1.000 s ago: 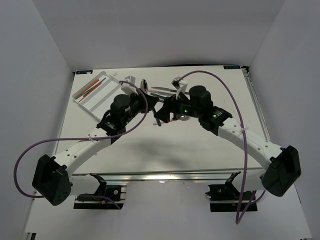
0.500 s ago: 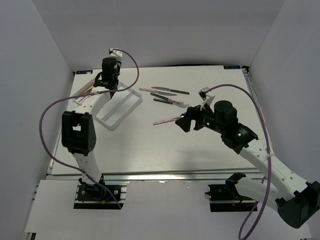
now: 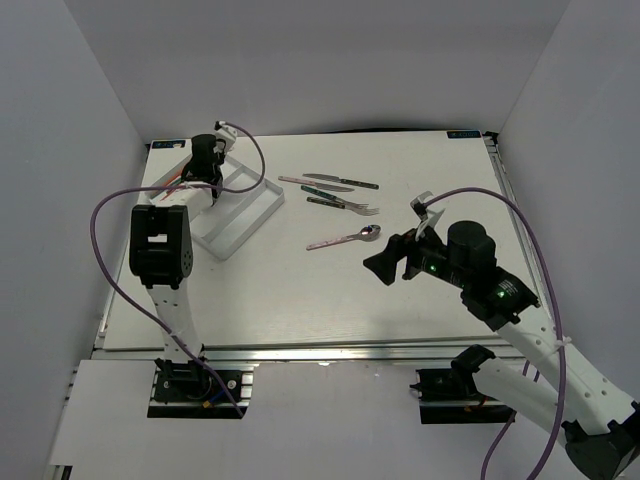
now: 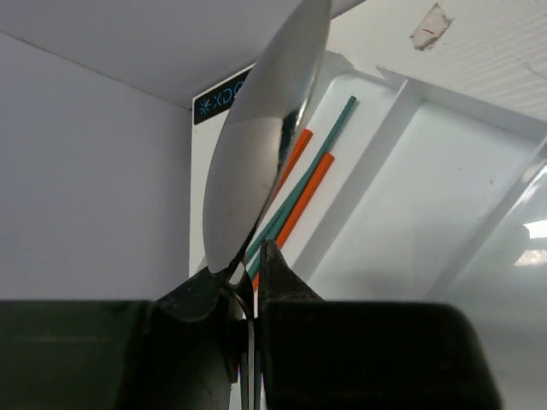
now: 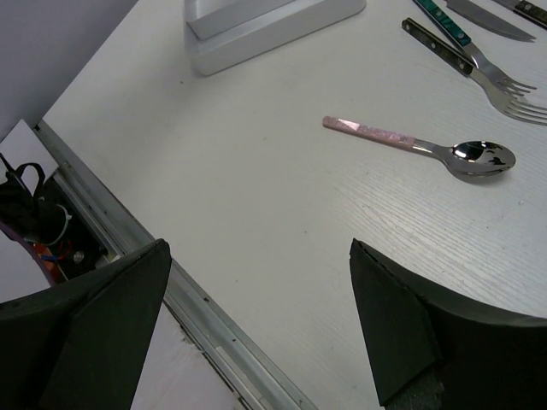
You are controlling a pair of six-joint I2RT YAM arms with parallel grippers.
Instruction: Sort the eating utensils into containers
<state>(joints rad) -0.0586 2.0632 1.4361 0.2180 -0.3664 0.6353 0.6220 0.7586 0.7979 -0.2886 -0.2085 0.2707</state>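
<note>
1. Keeping the left tool [image 4: 248,273] almost fully closed, pinching the neck of a shiny metal spoon [image 4: 265,154], with the bowl sticking out past the fingertips and the handle colour hidden.
2. Having carried this spoon away from the middle of the white bench [image 3: 300,300], now hanging over the far end of the flat white plastic cutlery tray [image 3: 245,215], close to the compartment holding thin orange and teal chopsticks [image 4: 303,192].
3. Holding the right tool [image 5: 258,256] wide open, gripping nothing, pulling back toward the near right side.
4. Leaving a pink-handled metal spoon [image 5: 419,147] lying flat on the bench, well apart from the tray and near the remaining forks and knives [image 3: 335,192].
5. Probably coming next: dropping the held spoon into a compartment, then fetching the pink-handled one.
</note>
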